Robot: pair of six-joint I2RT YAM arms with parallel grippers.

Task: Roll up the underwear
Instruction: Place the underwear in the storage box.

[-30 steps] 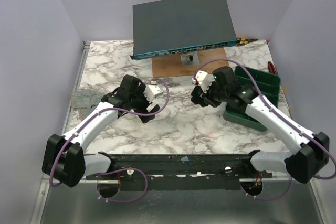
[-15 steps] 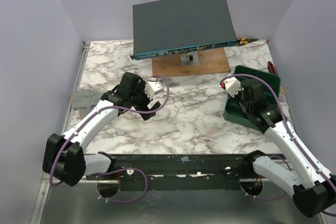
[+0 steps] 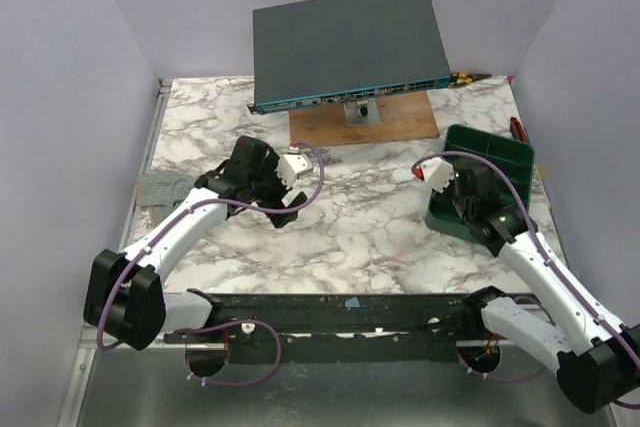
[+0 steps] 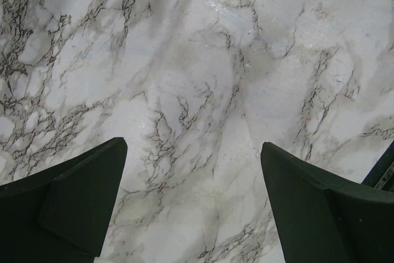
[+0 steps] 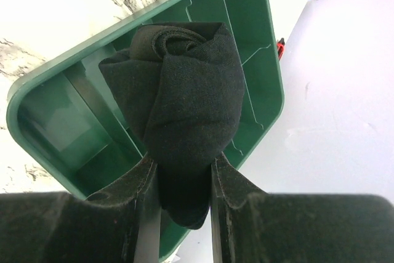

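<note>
My right gripper (image 5: 183, 170) is shut on a rolled black underwear (image 5: 178, 97) and holds it over the green divided bin (image 5: 55, 121). In the top view the right gripper (image 3: 468, 192) hangs above the bin (image 3: 500, 152) at the table's right side; the roll is hidden there. My left gripper (image 4: 192, 152) is open and empty over bare marble; in the top view it (image 3: 284, 202) sits left of centre. A grey garment (image 3: 160, 189) lies at the table's left edge.
A dark network switch (image 3: 350, 42) stands on a brown board (image 3: 400, 119) at the back. Small red and yellow items lie by the right wall (image 3: 516, 127). A black rail (image 3: 340, 312) runs along the near edge.
My right arm swung right from the table's centre to above the green bin, carrying the black roll. The left arm barely moved.
</note>
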